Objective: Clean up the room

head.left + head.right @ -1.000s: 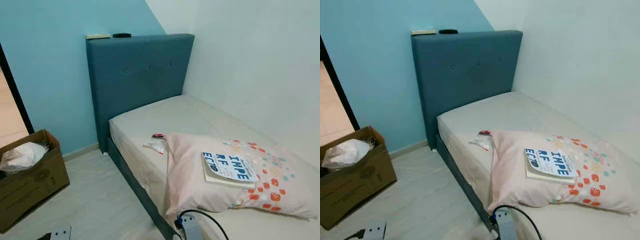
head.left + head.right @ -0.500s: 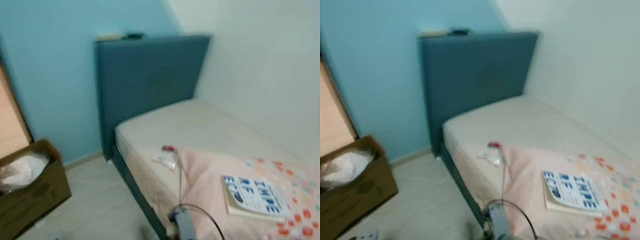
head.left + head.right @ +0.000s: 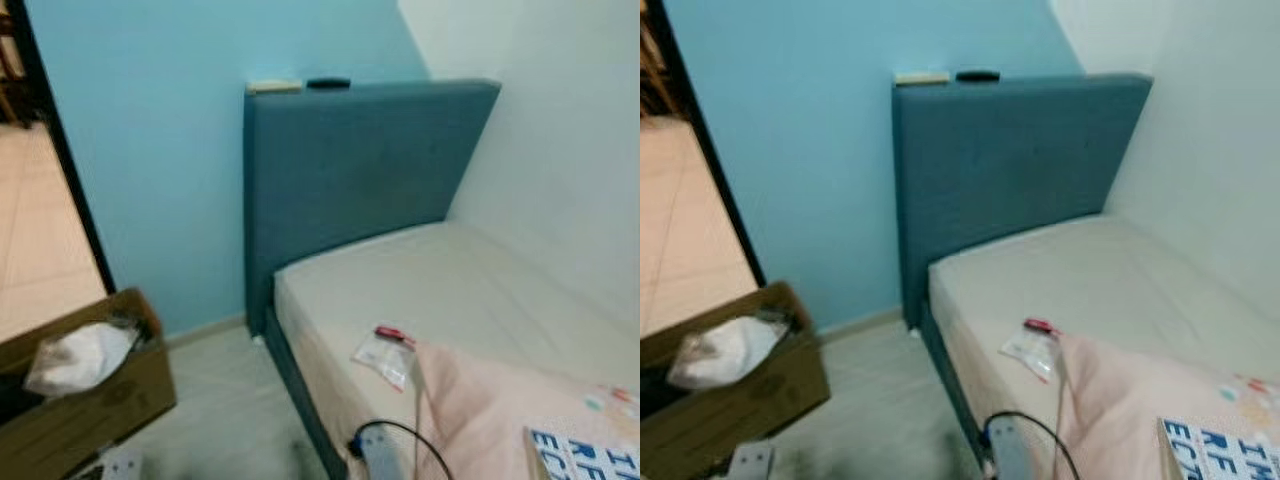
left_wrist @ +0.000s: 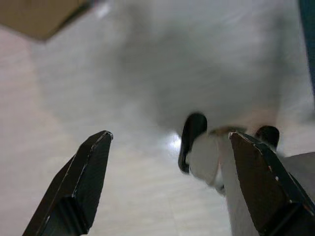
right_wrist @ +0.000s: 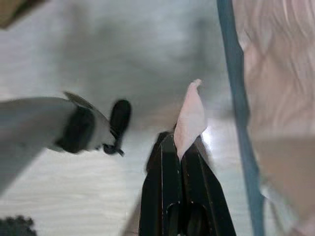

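Two end effectors idle: left end effector (image 4: 162, 184) wide open, right end effector (image 5: 181, 147) pinching a pale scrap (image 5: 191, 118); view has panned left toward the cardboard box (image 3: 85, 400) beyond, probably for disposal.

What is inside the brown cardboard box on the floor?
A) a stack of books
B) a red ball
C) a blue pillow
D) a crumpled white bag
D: the cardboard box, standing on the floor beside the bed, holds a crumpled white bag that shows over its open top.
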Robot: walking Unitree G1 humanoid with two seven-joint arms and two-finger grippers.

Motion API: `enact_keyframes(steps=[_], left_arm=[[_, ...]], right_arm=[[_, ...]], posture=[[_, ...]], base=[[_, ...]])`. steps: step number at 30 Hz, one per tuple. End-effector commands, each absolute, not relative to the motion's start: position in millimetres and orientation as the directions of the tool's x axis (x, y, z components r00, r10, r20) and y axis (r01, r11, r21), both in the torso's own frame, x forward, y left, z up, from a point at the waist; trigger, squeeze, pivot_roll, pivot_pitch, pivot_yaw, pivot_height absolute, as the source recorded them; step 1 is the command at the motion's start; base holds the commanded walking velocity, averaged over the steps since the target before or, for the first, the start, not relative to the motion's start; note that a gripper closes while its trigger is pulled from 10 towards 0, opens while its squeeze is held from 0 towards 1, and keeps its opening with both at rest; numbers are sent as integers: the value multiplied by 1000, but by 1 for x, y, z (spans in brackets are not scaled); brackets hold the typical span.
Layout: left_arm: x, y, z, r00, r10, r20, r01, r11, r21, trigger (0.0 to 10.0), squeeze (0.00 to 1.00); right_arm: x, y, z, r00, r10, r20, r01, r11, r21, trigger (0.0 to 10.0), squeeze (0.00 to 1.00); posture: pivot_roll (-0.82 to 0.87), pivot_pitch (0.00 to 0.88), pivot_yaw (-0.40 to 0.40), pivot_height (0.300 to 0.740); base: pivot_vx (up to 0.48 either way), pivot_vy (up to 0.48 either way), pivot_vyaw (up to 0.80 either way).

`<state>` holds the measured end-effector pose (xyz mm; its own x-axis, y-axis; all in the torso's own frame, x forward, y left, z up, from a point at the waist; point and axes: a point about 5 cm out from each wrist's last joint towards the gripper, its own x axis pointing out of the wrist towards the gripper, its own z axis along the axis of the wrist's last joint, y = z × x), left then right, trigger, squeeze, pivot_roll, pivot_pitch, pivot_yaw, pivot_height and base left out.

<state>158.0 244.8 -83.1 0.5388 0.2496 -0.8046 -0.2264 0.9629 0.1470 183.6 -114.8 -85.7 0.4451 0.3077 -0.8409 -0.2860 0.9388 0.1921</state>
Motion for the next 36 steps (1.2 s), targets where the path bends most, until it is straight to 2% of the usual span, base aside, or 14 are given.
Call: enact_keyframes(steps=[1, 8, 36], left_arm=[[155, 240, -86, 527, 235, -817, -212, 967, 141, 10000, 0], [159, 238, -85, 541, 220, -812, -197, 971, 132, 10000, 0], [181, 236, -74, 609, 209, -765, -195, 974, 111, 10000, 0]], right_arm=[[183, -126, -87, 444, 276, -852, -255, 951, 176, 10000, 0], [184, -132, -87, 448, 234, -863, -218, 965, 148, 10000, 0], [177, -140, -91, 423, 159, -892, -189, 978, 85, 10000, 0]], posture=[[17, 0, -92, 723], [16, 0, -92, 723], [11, 0, -72, 723]], base=[[304, 0, -700], [277, 0, -699], [0, 0, -675]])
